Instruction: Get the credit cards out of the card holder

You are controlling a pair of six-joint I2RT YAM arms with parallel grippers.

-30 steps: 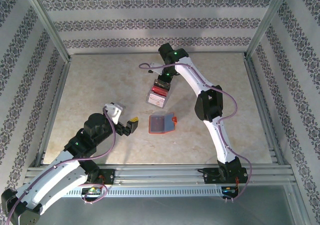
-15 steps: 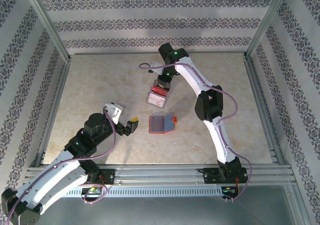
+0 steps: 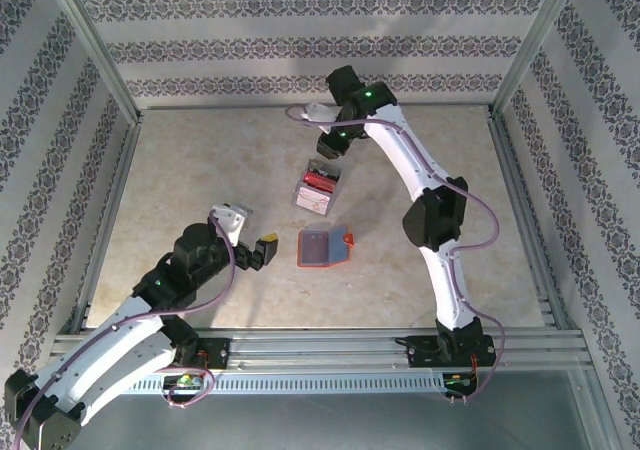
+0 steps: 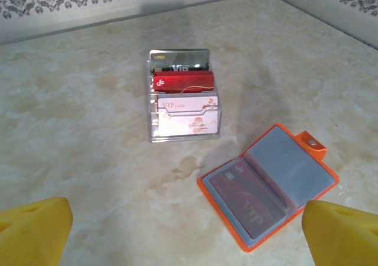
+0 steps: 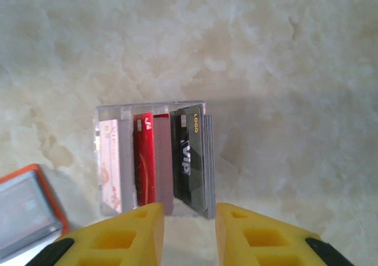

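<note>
Where the overhead view gives me only an orange-and-grey patch mid-surface, the left wrist view resolves the card holder (image 4: 269,186). It lies open and flat, with its snap tab (image 4: 310,142) at the far right corner and a dark red card (image 4: 242,198) in the nearer pocket. The clear box (image 4: 183,97) stands just beyond it, not touching.

The right wrist view looks straight down on that box: cards on edge, black, red and pale pink, with the holder's orange corner at lower left.

Left arm folded low. The left end effector (image 3: 260,253) faces the holder from its left, spread wide, nothing between the fingers.

Right arm arched far out. The right end effector (image 3: 328,160) points down over the box's far end, fingers narrowly parted, gripping nothing.

Bare surface (image 3: 190,160) lies left of the box and right of the holder. The metal rails (image 3: 515,220) are well apart from both.
</note>
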